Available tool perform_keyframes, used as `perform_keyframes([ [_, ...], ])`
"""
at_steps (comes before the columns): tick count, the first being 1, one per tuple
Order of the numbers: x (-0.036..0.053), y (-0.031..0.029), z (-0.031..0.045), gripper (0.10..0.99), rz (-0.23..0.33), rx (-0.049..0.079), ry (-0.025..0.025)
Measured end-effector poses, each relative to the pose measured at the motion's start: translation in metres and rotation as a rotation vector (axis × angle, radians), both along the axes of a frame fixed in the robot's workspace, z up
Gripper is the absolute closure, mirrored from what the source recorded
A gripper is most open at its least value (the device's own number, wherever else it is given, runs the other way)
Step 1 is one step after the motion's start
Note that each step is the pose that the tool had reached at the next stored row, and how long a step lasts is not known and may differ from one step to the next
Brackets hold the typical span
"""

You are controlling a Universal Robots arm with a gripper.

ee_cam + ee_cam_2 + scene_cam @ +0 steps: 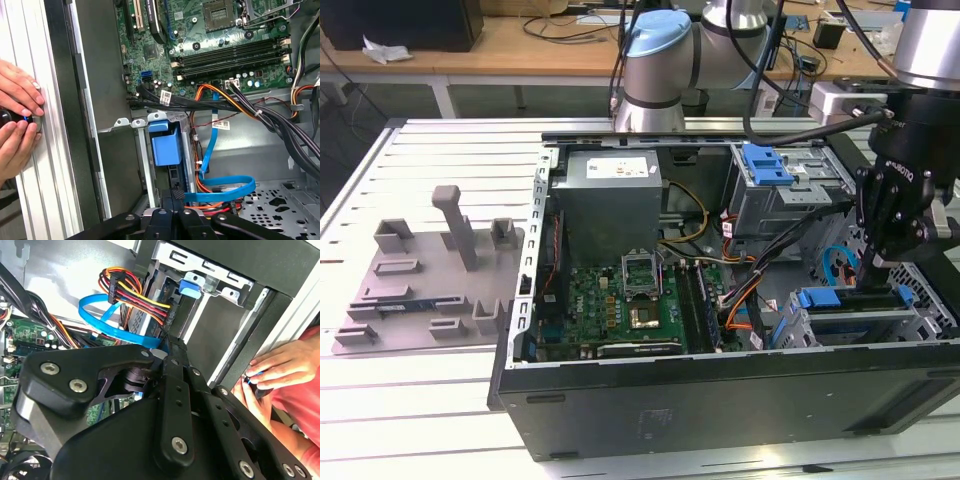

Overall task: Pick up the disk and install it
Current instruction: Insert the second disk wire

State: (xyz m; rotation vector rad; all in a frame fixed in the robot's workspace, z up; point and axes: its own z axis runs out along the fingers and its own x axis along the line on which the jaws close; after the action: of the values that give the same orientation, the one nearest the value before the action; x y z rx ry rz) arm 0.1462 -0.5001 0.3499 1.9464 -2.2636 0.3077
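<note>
An open computer case (pixel 720 330) lies on its side on a slatted worktop (pixel 410 400), and everything here is placed relative to that case. The arm reaches down into the case's front corner, at the exterior view's right, where a metal drive cage (pixel 865 322) sits beside the motherboard (pixel 620 300).

The disk (pixel 166 145) stands edgewise in this cage; in the first wrist view its blue plastic rail faces outward between the cage's sheet-metal walls, and in the exterior view a blue strip marks its upper edge (pixel 845 298). It appears to be seated, or very nearly seated, in the bay. The pincer (pixel 876 272) hangs directly above the disk, at or just over that blue edge. Its jaws are together, not clamped on the disk.

The disk is judged rigid, moderately heavy for its size, and sensitive to shock. Its flat metal faces would likely be slippery; the plastic rails along its edges offer the surer hold, and the exposed circuit side should be spared pressure.

A blue ribbon cable (pixel 220 187) and a bundle of coloured power wires (pixel 135 290) lie inside the case close to the cage. A person's hands (pixel 17 120) rest on a small device on the worktop just outside the case's wall.
</note>
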Motion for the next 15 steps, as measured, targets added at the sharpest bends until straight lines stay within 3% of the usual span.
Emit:
perform_keyframes([
  [2, 0.0, 0.0002, 0.0, 0.984, 0.0, 0.0, -0.0026],
  [5, -0.0002, 0.0012, 0.0001, 0.984, 0.0, 0.0, -0.0151],
  [8, -0.0005, 0.0019, 0.0, 0.984, 0.0, 0.0, -0.0212],
  [15, -0.0041, 0.007, -0.0008, 0.984, 0.0, 0.0, -0.0236],
])
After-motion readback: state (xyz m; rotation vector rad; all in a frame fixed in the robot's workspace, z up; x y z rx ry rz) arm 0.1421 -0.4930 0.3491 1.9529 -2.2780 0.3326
